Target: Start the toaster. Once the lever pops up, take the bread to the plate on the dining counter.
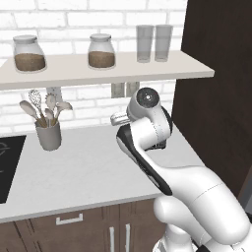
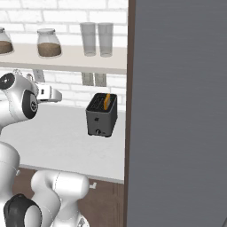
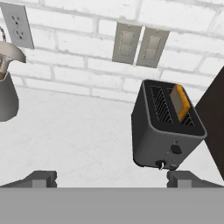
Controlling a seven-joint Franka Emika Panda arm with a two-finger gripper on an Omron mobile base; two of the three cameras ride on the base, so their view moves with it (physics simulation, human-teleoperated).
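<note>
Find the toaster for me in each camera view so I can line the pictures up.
Left base view: cannot see it; the arm covers that part of the worktop.
Right base view: toaster centre, beside the dark panel.
Hand view: toaster right of centre.
Shared landmark: wall switches above it.

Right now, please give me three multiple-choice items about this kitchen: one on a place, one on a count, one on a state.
1. Where does the toaster stand?
A. on the shelf
B. on the white worktop, near the dark panel
C. on the floor

2. How many empty glasses stand on the shelf?
A. one
B. two
C. four

3. How is the bread?
A. upright in a toaster slot
B. flat on the worktop
C. held by the gripper

Key: 1 B, it sits on the worktop below the shelf; 2 B, two stand together; 3 A, it pokes from a slot, while the gripper is open and apart.
</note>
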